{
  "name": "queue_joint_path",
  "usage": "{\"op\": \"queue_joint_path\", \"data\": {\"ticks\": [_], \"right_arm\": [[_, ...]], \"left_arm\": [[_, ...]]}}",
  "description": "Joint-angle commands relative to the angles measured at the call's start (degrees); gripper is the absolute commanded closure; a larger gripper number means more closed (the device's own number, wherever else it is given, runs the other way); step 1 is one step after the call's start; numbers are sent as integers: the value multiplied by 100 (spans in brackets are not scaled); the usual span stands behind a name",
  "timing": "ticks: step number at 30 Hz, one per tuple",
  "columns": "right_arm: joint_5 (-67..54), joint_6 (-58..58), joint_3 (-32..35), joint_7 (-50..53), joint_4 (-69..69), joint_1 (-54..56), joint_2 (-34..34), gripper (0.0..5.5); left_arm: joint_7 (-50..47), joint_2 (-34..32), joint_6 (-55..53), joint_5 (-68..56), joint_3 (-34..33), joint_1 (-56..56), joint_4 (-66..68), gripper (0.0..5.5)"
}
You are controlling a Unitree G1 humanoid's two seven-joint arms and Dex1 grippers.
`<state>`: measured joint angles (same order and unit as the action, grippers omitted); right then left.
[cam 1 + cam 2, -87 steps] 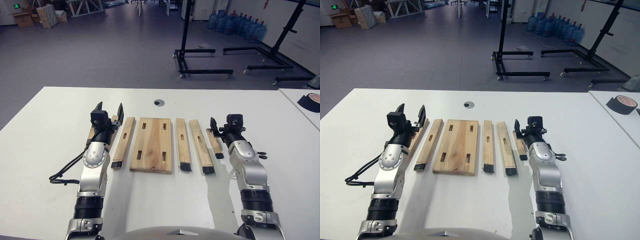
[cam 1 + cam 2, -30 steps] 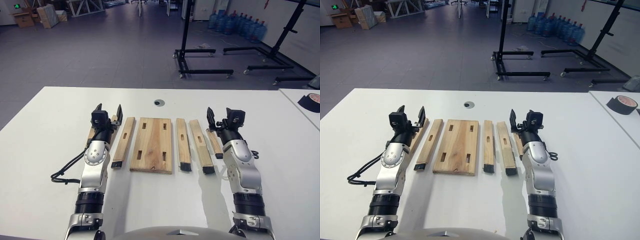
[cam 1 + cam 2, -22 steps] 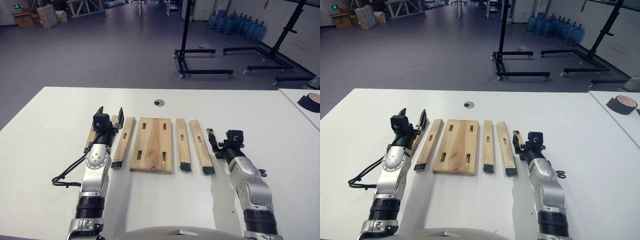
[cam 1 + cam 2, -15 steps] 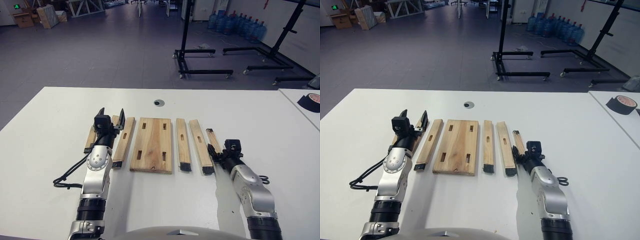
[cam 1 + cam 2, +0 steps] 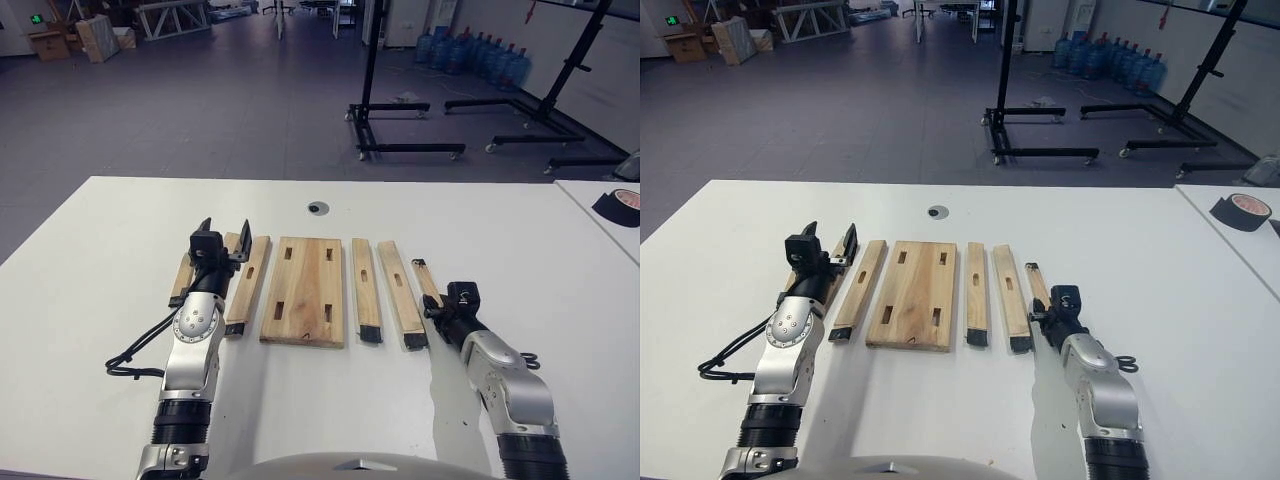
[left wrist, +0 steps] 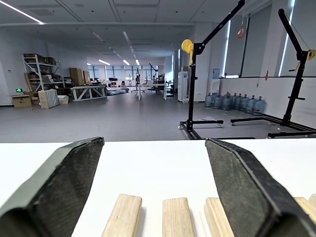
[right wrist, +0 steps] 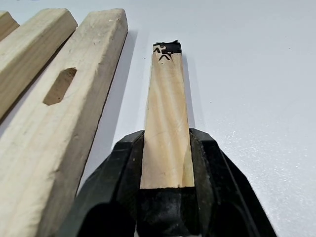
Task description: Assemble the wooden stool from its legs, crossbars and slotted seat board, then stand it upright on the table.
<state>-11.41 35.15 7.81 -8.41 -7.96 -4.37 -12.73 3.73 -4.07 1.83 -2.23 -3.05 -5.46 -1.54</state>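
The left fingers stand wide apart above the white worktop, holding nothing. In the left wrist view, three pale wooden ends lie on the worktop in the gap between them. A thin wooden strip lies just outside those fingers on their left, partly hidden by the arm. A black cable loops on the worktop back beside the forearm.

Just right of the left fingers lies a slotted leg with a dark cap on its near end. Next comes the slotted seat board, flat on the worktop between the two sets of fingers, with four slots showing. Two more slotted legs and lie side by side right of the board, with dark caps at their near ends.

The right fingers are clamped on the near end of a thin crossbar. It runs straight out ahead of them, close beside the nearest leg, and has a black mark on its far tip.

Beyond the board there is a small round hole in the worktop. Far right of the right fingers, a roll of black tape sits on a neighbouring table.
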Motion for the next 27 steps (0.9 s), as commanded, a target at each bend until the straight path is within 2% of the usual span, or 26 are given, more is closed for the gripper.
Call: {"op": "queue_joint_path", "data": {"ticks": [1, 6, 9, 12, 15, 19, 23, 27], "right_arm": [[109, 209, -105, 39, 290, -163, 23, 422], [135, -539, -18, -197, 534, 590, -213, 422], [-125, -1113, 247, -439, 554, 1195, -264, 422], [-398, -1635, 221, -842, 299, 1644, -208, 422], [-546, -1951, -277, -1347, -103, 1904, -57, 422], [-383, -2243, -1163, -1846, -588, 1688, 36, 422], [6, -2691, -1781, -2219, -636, 1540, -134, 422], [344, -3063, -2105, -2458, -329, 1571, -255, 422]], "left_arm": [[94, -25, -125, -85, 11, 7, -25, 174], [357, -18, -451, -685, -223, -204, -38, 174], [651, 251, -1542, -2364, -768, -433, -196, 174], [1004, 297, -2549, -3972, -1106, -582, -536, 174], [1220, 222, -3591, -5307, -1222, -653, -722, 174], [1159, 163, -4506, -6404, -1187, -700, -824, 174], [931, 165, -4729, -6689, -1187, -751, -770, 174], [974, 146, -4704, -6892, -1233, -809, -768, 174]]}}
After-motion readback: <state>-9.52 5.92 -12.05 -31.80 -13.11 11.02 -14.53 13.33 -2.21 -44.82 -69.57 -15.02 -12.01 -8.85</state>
